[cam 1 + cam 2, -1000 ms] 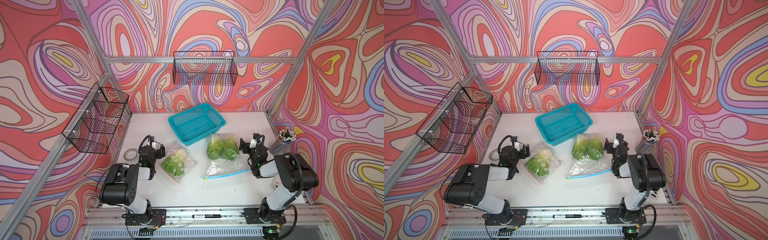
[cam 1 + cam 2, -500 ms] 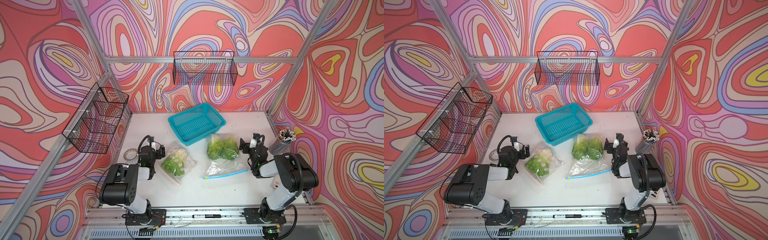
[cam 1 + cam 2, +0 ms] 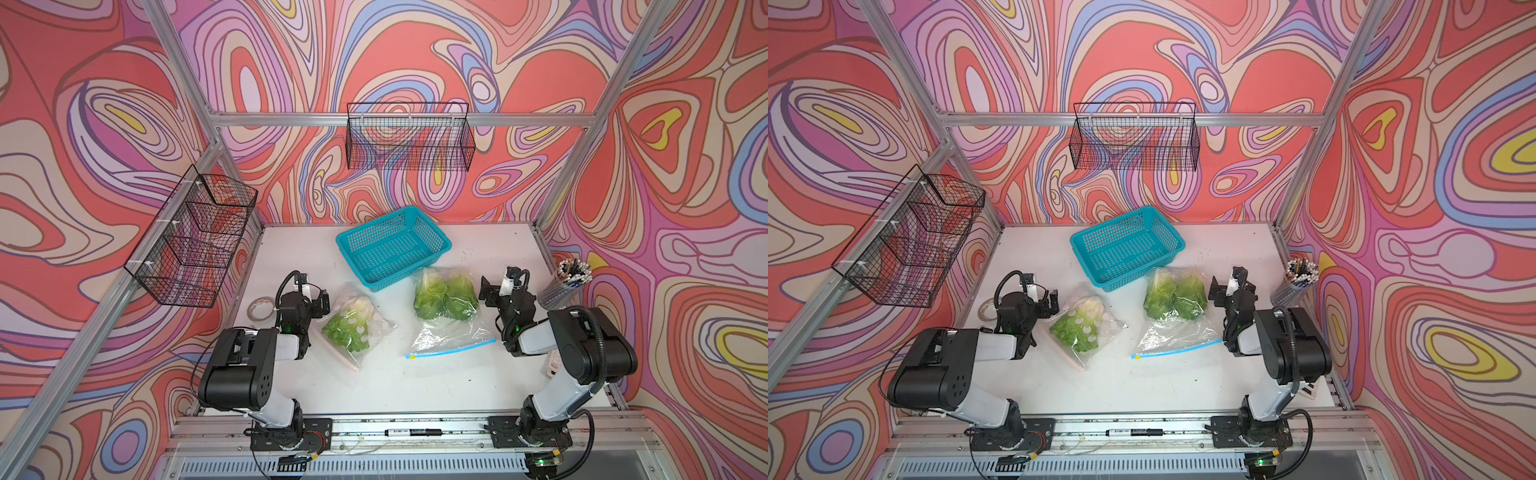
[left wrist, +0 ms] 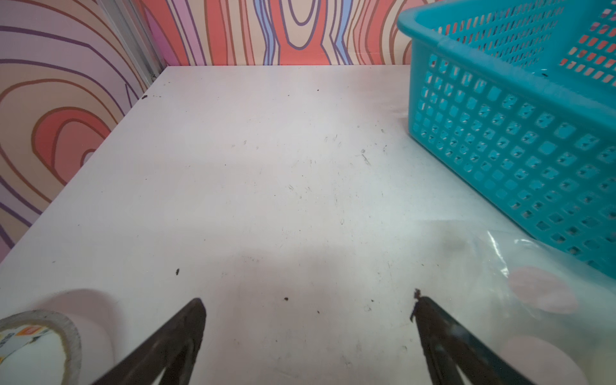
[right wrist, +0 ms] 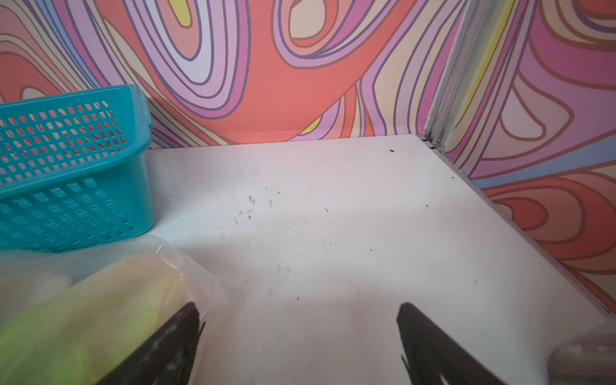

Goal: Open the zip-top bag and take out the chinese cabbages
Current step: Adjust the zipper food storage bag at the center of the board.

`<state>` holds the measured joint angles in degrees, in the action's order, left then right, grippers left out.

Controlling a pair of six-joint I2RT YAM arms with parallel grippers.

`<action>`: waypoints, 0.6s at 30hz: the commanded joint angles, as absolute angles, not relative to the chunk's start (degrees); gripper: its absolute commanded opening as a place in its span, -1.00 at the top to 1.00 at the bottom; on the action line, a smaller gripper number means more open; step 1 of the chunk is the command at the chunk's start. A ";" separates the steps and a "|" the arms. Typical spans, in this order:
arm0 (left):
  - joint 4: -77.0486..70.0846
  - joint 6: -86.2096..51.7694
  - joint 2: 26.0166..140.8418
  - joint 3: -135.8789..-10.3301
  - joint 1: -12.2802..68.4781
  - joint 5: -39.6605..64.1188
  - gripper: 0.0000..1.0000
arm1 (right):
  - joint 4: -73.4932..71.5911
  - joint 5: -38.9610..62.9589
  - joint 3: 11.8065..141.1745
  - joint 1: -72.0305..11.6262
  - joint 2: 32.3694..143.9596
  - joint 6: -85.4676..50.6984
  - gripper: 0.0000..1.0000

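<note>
Two clear zip-top bags lie on the white table, seen in both top views. The right bag has a blue zip strip facing the front and holds two chinese cabbages. The left bag, printed with white dots, holds one cabbage. My left gripper stands open, low over the table just left of the dotted bag. My right gripper is open just right of the blue-zip bag, and one finger sits beside the bagged cabbage. Neither gripper holds anything.
A teal plastic basket stands behind the bags, touching the right bag's far end. A tape roll lies left of my left gripper. A cup of pens stands at the right edge. Black wire baskets hang on the walls.
</note>
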<state>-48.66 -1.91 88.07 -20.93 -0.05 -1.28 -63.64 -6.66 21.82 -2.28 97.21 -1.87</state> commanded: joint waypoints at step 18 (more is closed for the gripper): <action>-17.53 -4.02 56.47 -32.28 22.69 -15.60 -1.00 | -7.68 0.13 33.37 -2.03 69.03 -22.93 -0.81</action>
